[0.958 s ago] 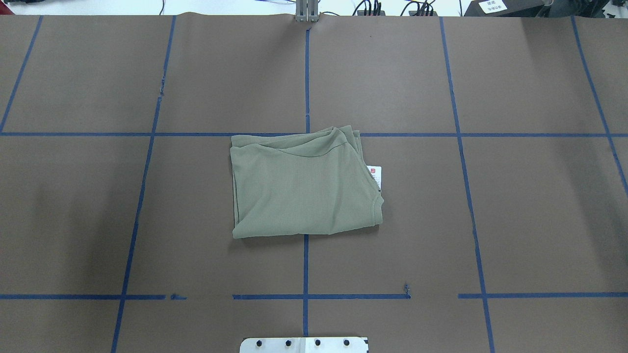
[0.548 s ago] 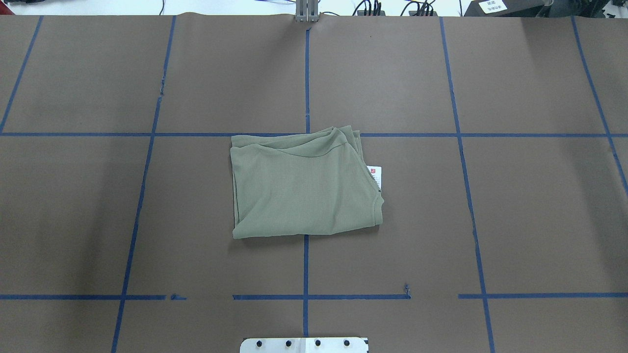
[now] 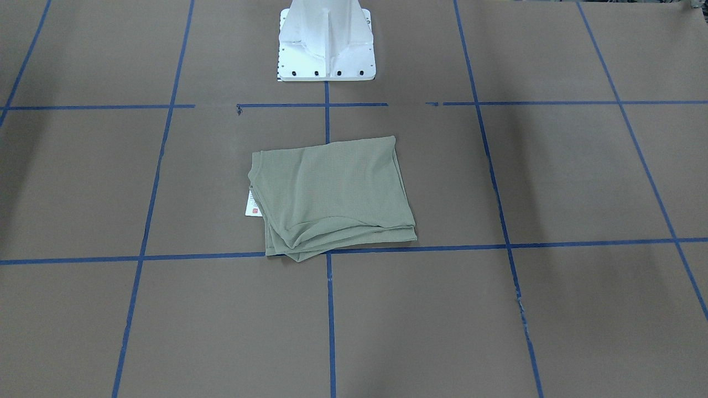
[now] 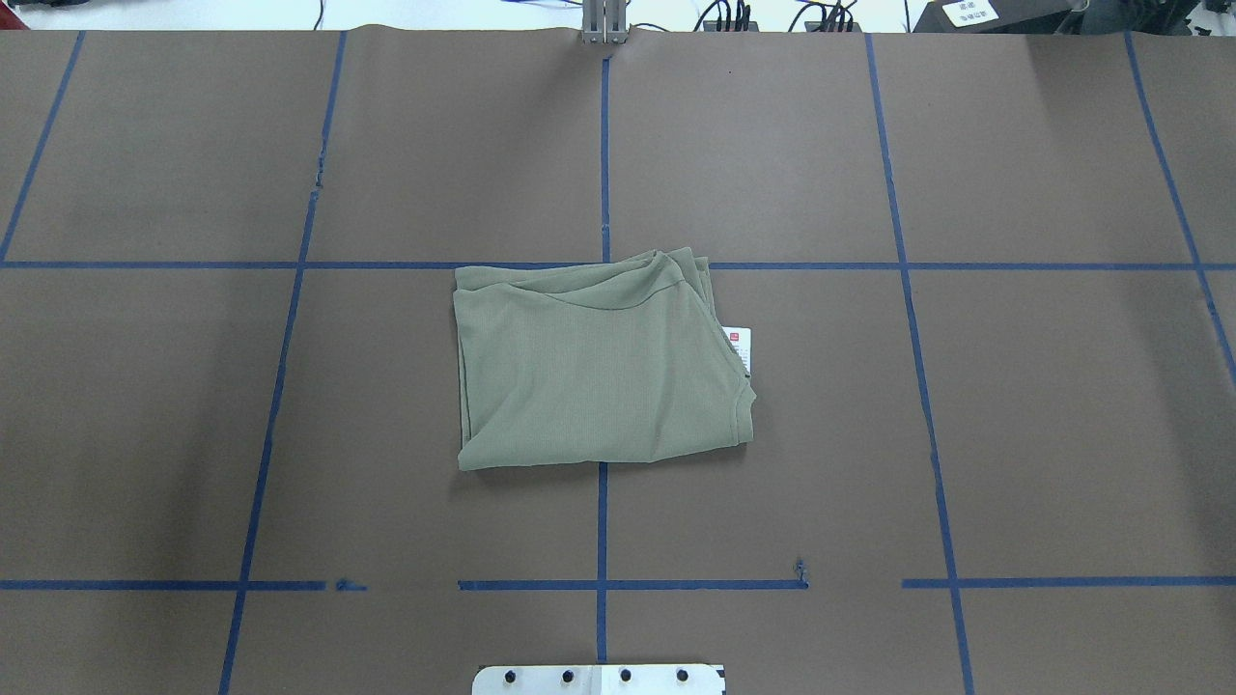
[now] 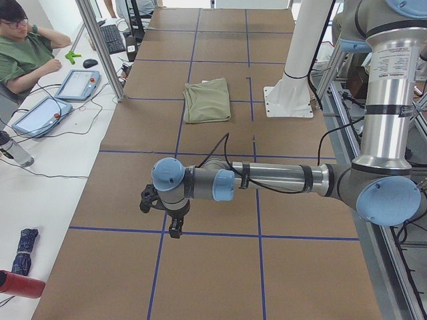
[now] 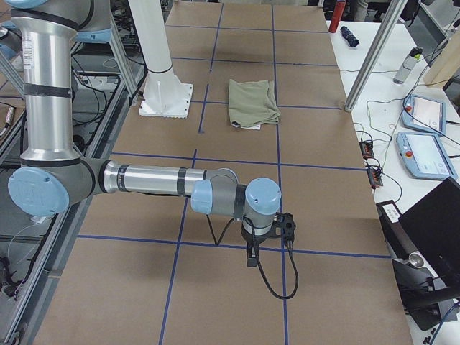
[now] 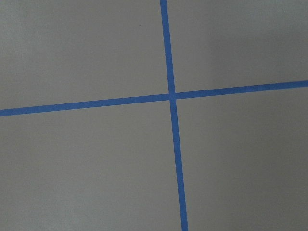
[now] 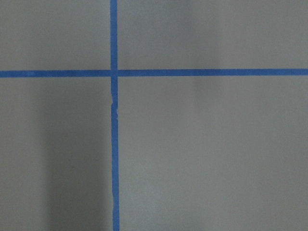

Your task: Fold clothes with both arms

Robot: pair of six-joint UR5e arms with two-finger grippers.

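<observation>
Tabletop [image 4: 1062, 434]: left arm [image 5: 280, 179] and right arm [image 6: 151, 178] are at opposite ends. Left hand [image 5: 175, 233] and right hand [image 6: 250, 259] carry nothing; how far open, cannot tell. Shirt [image 4: 599, 372] lies folded between the hands, well apart from both and unmoved this past second; folding judged complete.
</observation>
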